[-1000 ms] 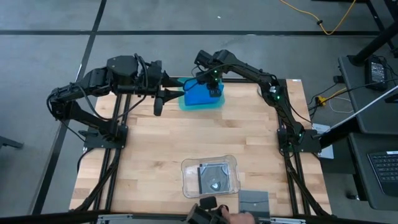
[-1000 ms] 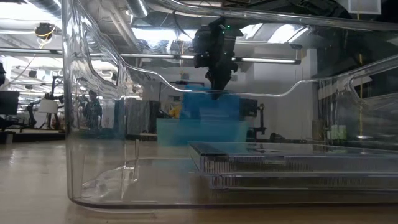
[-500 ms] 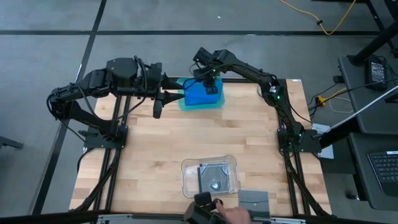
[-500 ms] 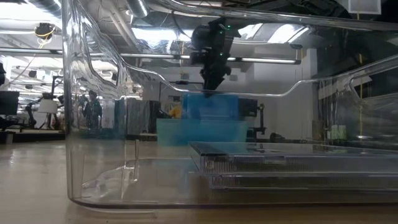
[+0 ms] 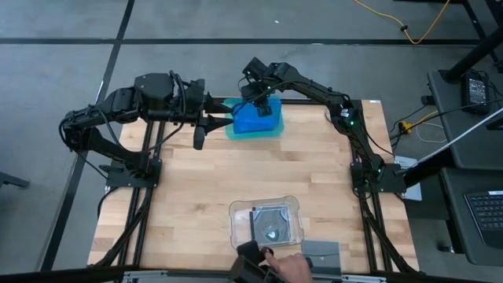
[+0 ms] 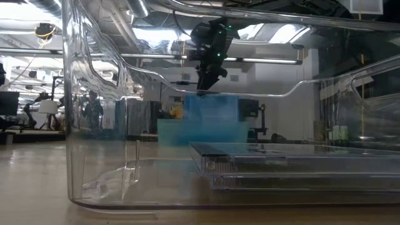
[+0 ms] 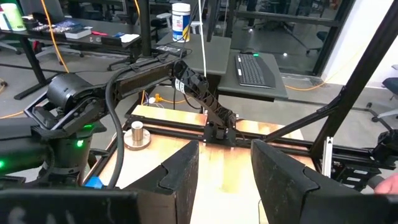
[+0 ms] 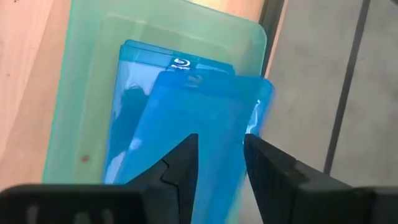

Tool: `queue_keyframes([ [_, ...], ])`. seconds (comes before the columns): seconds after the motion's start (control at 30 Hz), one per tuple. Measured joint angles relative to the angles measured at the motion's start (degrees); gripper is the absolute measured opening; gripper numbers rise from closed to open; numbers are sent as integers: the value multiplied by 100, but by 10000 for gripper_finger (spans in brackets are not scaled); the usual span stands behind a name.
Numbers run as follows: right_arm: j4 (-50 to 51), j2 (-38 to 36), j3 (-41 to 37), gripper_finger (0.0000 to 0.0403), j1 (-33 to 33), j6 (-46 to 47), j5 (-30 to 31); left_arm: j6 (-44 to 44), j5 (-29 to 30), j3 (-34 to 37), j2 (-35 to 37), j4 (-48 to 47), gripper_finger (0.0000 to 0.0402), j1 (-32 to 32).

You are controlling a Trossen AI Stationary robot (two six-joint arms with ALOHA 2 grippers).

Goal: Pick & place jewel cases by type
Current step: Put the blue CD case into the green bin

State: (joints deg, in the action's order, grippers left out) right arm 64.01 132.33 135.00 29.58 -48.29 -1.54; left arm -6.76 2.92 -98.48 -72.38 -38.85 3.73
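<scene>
Right gripper (image 8: 219, 158) hovers, jaws parted, above blue cases (image 8: 180, 118).

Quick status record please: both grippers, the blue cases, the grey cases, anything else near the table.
right gripper: open, above the teal tray, nothing held
left gripper: open, empty, beside the tray
blue cases: in the teal tray, top one skewed
grey cases: stacked in the clear tray
person's hand: at the near table edge

Grey floor (image 5: 236, 20) is surrounding the wooden table (image 5: 204, 189); a yellow cable (image 5: 416, 27) is trailing across it. Desks with a keyboard (image 7: 255, 62) are standing beyond, under ceiling strip lights (image 6: 275, 60).
</scene>
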Motion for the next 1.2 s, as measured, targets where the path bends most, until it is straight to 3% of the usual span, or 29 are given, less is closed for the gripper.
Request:
queue_keyframes([
  [0.33, -187, -1, -2, 132, -342, -268, 0, 60, 51, 0, 0, -8, 140, 0],
  [0.7, -352, -267, -2, 133, -942, 468, 24, 154, 55, -2, 2, -24, 138, 0],
  [0.87, -361, -287, -66, 132, -532, 1155, -4, 154, 52, -2, 4, -39, 138, 0],
  [1.2, -806, -258, -696, 133, 183, 1358, -2, 152, 88, -4, 7, 1, 137, -153],
])
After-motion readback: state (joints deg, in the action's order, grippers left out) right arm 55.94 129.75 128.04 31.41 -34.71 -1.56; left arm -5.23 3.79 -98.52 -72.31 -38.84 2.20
